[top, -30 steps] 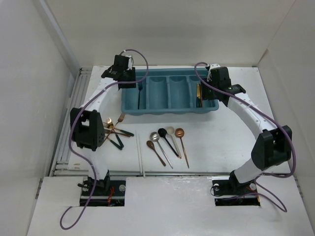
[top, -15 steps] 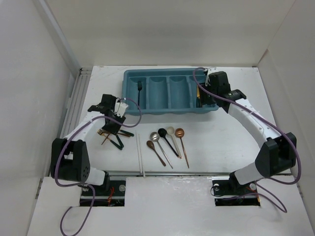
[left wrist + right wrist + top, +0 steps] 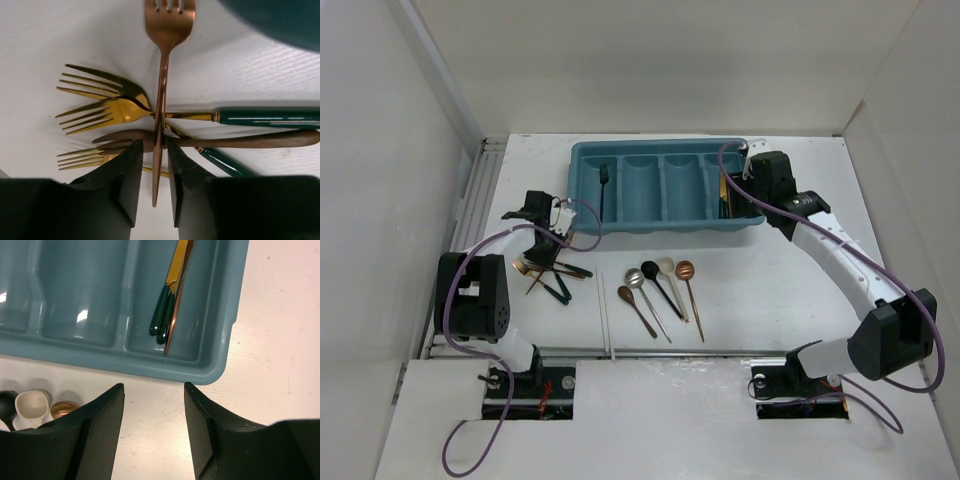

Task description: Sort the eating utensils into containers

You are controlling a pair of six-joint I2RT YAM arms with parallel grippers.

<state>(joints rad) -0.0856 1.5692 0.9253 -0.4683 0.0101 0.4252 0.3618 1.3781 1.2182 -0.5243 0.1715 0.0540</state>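
Over on the left side of the surface (image 3: 770, 290), my left arm (image 3: 498, 242) is folded up tight. The elbow is low near the base and the wrist is tipped down right over the pile of forks (image 3: 548, 272). On the wrist cam, the left jaws are only cracked open a bit. They straddle the handle of a copper fork (image 3: 161, 100) that lies on top of the pile, tines pointing away from me. Honestly can't tell if the pads (image 3: 125, 185) are touching the handle or just sitting either side of it. Under it are gold forks (image 3: 117, 111) with dark green handles and a brownish fork (image 3: 240, 140) lying crosswise.

My right arm (image 3: 835, 250) is stretched way out, reaching up to the right end of the teal tray (image 3: 660, 229). The right jaws are spread wide with nothing in them, hanging over the tray's near edge by the rightmost slot (image 3: 205, 315). That slot has gold knives (image 3: 162, 315) with green handles, plus a thin copper piece (image 3: 174, 315) right beside them. The leftmost slot holds one black fork (image 3: 604, 185).

A row of spoons (image 3: 658, 290) sits on the surface in front of the tray, between my arms. The white chopsticks (image 3: 604, 315) lie just left of them.
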